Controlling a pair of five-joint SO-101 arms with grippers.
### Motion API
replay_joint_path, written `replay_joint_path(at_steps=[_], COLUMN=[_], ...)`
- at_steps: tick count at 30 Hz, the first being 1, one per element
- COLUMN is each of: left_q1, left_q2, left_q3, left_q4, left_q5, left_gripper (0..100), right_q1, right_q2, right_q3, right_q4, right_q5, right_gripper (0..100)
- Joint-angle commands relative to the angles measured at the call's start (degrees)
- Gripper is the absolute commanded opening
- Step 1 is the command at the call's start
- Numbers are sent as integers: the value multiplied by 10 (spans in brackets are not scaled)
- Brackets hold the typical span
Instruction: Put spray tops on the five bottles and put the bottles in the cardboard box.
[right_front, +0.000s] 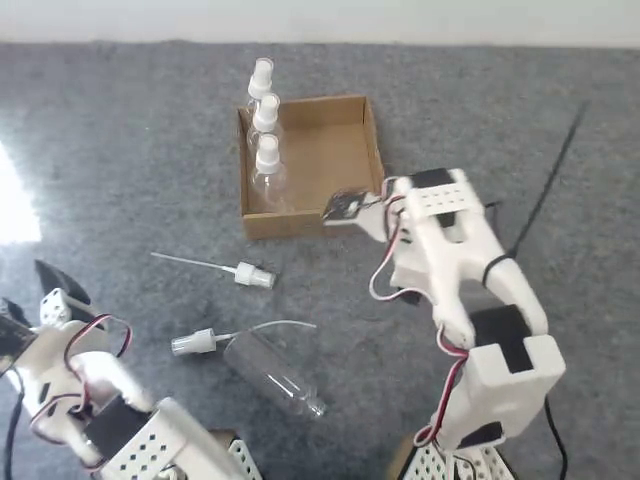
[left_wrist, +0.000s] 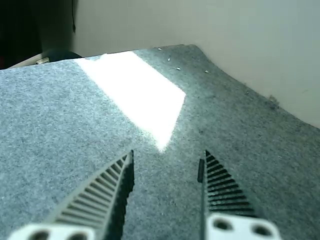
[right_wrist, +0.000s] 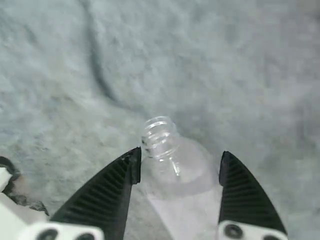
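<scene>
Three clear bottles (right_front: 267, 150) with white spray tops stand in the cardboard box (right_front: 350, 150), along its left wall. A fourth bottle (right_front: 272, 375), topless, lies on its side on the grey carpet. Two loose spray tops lie near it, one (right_front: 250, 274) closer to the box and one (right_front: 195, 343) right by the lying bottle. My right gripper (right_wrist: 180, 152) is shut on a fifth bottle (right_wrist: 175, 180), its threaded neck bare. In the high view the right arm (right_front: 450, 250) covers that bottle. My left gripper (left_wrist: 167, 155) is open over bare carpet at the table's left front (right_front: 35, 295).
A bright patch of sunlight (left_wrist: 140, 95) lies on the carpet ahead of the left gripper. A thin black cable (right_front: 550, 165) runs across the carpet right of the box. The carpet's far edge meets a pale wall.
</scene>
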Motion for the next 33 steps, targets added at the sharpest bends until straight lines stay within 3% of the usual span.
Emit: replay_joint_path(at_steps=[1,7,15,21,33], left_q1=[4,4,4,4,4], left_q2=[-6,-6,-6,-6,-6], left_q3=[-2,-2,-2,-2,-2], left_q4=[-18,-18,-18,-18,-18], left_q5=[4,4,4,4,4], left_gripper=[199,199,199,199,199], right_q1=[55,98,96,89,87], right_q2=[-11,-6,-4,-4,-4], right_q3=[-49,-77,-76,-76,-41], right_q4=[3,1,-40,-36,-36], right_q5=[-13,-62,-124,-122,35], right_gripper=[199,199,208,352,359])
